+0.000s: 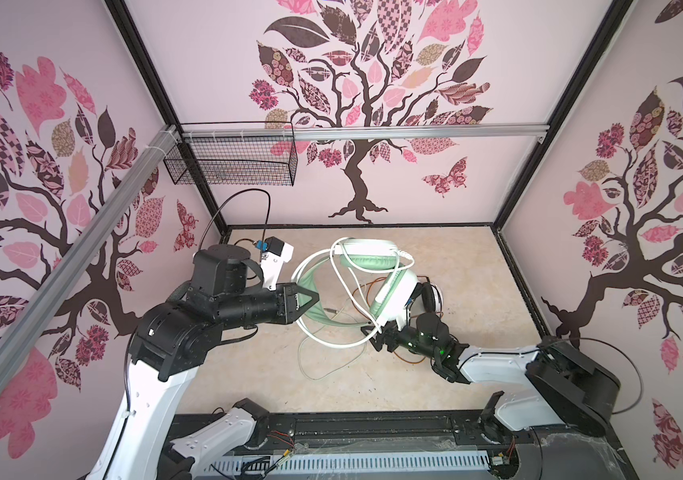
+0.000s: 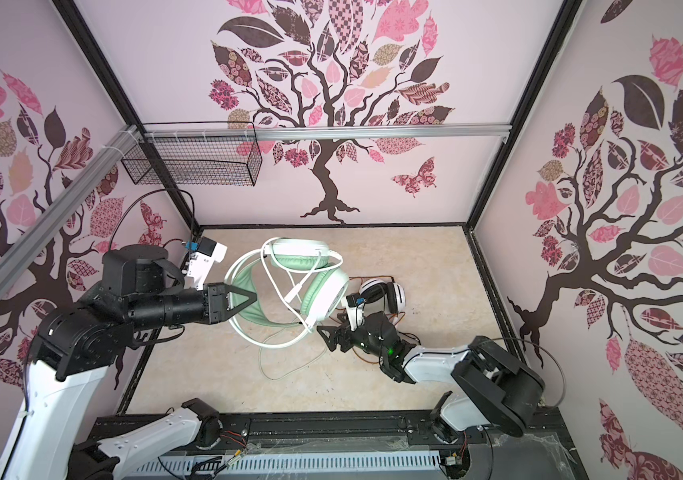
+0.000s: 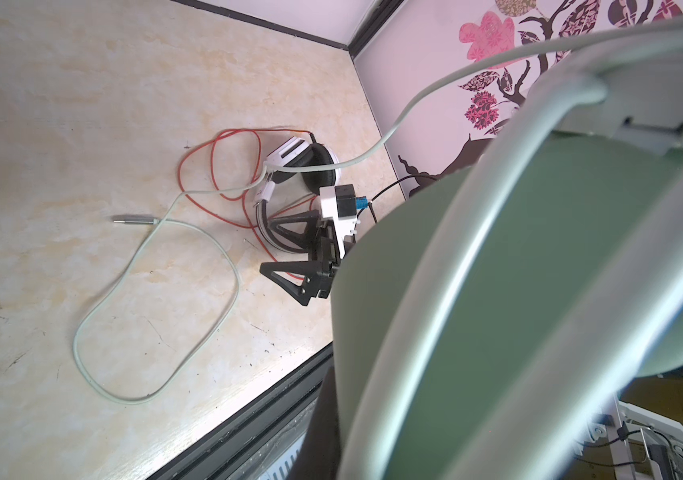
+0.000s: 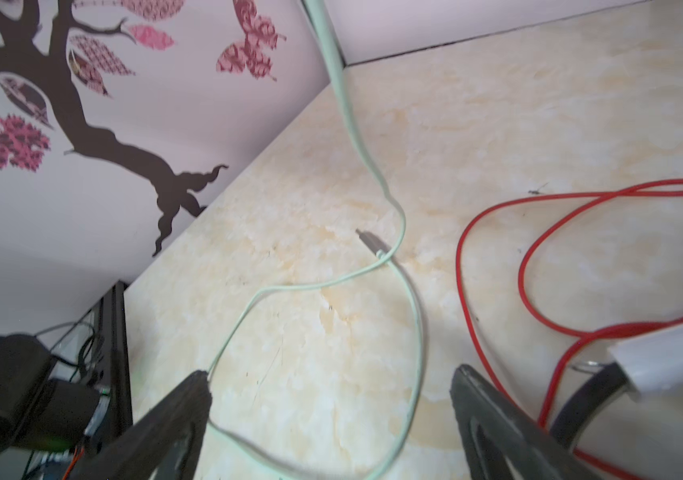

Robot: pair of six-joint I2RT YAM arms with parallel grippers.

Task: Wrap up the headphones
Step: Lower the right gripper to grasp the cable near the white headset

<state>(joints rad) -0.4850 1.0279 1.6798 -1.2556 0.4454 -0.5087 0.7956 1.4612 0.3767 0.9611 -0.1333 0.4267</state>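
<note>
Headband (image 3: 518, 291) of the mint-green headphones (image 1: 395, 291) right at the left wrist lens: left fingers (image 1: 315, 296) clamped on it, pair held off the table (image 1: 477, 266) so the pale cable (image 3: 236, 286) hangs free. Right fingers (image 4: 181, 411) wide, straddling its slack loop. White-and-black headphones (image 2: 375, 289) on table, unwrapped.

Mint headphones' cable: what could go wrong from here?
The right gripper, fingers open, straddles the pale cable beside the red cable; closing could catch both.
The pale cable lies beside the white-and-black headphones; pulling may snag it on them.
The left gripper holds the mint headphones by the headband only; tugging could twist them.
</note>
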